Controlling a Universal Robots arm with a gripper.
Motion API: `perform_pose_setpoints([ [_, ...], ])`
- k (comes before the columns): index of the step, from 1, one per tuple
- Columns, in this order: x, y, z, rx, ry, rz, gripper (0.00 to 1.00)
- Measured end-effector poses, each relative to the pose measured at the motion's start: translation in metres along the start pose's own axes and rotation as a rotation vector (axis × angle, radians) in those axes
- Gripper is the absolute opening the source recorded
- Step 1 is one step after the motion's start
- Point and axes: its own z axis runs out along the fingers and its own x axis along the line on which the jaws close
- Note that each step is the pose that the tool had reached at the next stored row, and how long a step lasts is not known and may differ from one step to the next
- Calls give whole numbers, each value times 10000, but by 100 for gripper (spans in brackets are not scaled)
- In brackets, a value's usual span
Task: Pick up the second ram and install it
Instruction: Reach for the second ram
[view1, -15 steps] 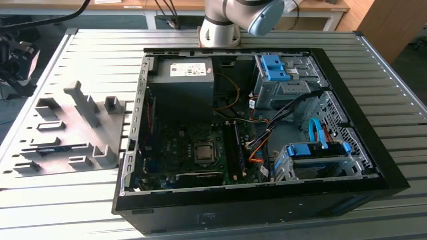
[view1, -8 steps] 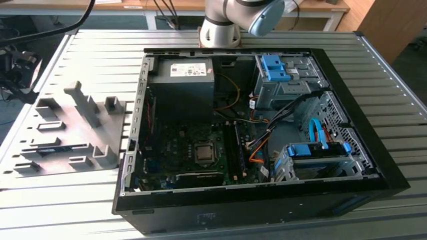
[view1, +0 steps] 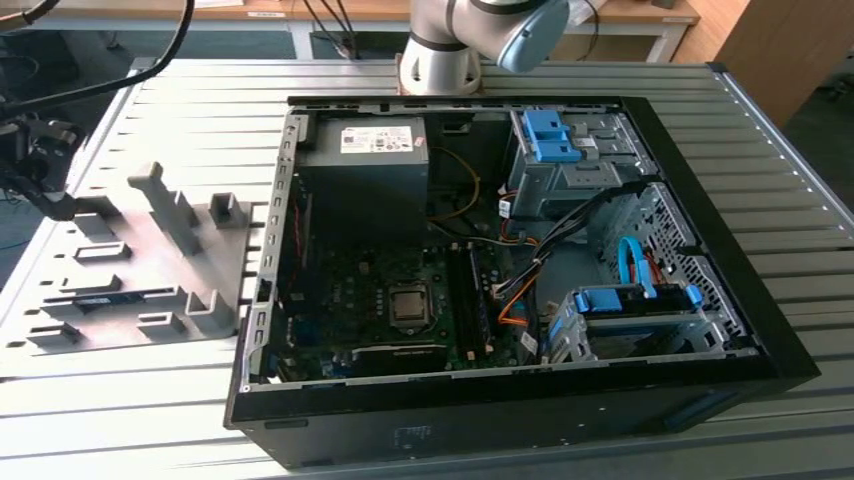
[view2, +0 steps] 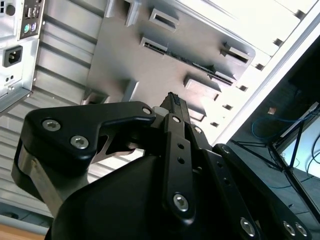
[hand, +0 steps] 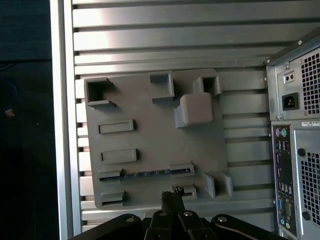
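End effector (hand: 172, 196) with fingertips together, holding nothing, above grey holder plate (hand: 150, 135), second ram (hand: 150, 174) lying in its slots

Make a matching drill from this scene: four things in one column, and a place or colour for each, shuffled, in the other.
Things:
1. memory stick
2. gripper
3. drive brackets
4. processor socket

Places or colours:
A. blue
B. middle of the board inside the case
C. above the grey tray, touching nothing
D. lying in a slot of the grey tray

Pairs: 1-D, 2-C, 3-A, 4-B.
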Motion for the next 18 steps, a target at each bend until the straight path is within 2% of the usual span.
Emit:
perform_pose_setpoints([
  [18, 68, -98, 251, 1, 1, -2, 10],
])
